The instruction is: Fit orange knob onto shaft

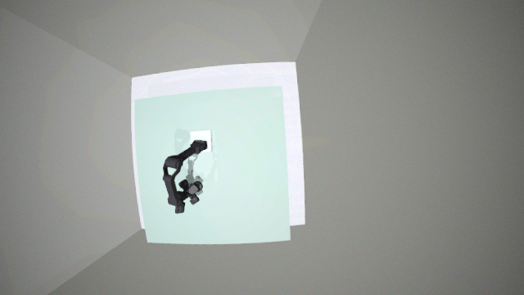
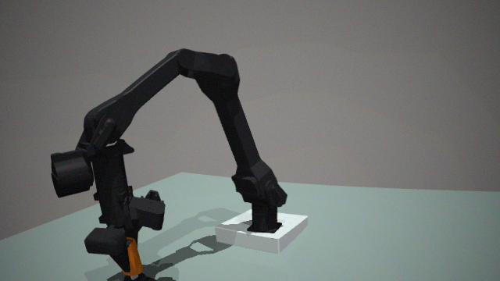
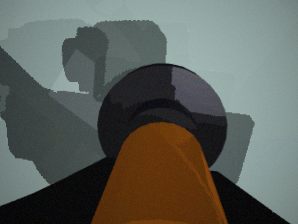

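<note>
My gripper (image 2: 130,254) (image 1: 192,189) is shut on the orange knob (image 2: 133,258) (image 3: 160,189) and holds it upright, low over the table at the front left. In the wrist view the knob points down at the dark round pedestal (image 3: 200,96), whose rim shows around the knob's far end. In the side view the knob's lower end sits just above or on the pedestal (image 2: 138,277) at the frame's bottom edge; I cannot tell whether they touch. The knob hides the silver shaft and its own hole.
The arm stands on a white square base block (image 2: 289,231) (image 1: 201,135) in the middle of the pale green table top (image 2: 391,234) (image 1: 246,184). The arm's elbow arches high above the table. Arm shadows fall on the table beside the pedestal.
</note>
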`<state>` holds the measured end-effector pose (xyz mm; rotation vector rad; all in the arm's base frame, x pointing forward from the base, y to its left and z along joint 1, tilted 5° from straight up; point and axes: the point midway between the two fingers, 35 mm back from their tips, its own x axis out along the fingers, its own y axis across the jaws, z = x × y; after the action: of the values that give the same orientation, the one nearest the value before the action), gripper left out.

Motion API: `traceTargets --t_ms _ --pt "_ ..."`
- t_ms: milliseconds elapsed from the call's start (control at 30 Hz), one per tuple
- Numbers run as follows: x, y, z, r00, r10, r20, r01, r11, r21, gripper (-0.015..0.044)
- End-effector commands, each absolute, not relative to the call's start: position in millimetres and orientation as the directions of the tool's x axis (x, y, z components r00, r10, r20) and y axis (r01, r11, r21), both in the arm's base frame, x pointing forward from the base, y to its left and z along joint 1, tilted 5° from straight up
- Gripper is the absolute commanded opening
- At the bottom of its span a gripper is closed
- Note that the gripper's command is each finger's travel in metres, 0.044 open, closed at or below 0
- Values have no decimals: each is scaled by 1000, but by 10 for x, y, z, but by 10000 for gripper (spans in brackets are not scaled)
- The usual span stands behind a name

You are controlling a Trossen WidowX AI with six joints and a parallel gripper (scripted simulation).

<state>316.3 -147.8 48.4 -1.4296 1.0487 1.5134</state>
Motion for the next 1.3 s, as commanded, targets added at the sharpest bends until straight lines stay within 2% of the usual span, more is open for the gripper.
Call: traceTargets --t_ms 0,400,667,833,1267 --pt "3166 -1481 479 -53 3 -999 -933 -358 48 0" --pt "3166 -1481 475 -53 3 -999 -933 -358 48 0" --pt "3165 -1481 469 -53 3 -999 -955 -292 50 0" --pt "3165 -1481 469 -53 3 -999 -929 -366 48 0" --pt "3156 -1481 465 -53 3 -999 -931 -363 48 0"
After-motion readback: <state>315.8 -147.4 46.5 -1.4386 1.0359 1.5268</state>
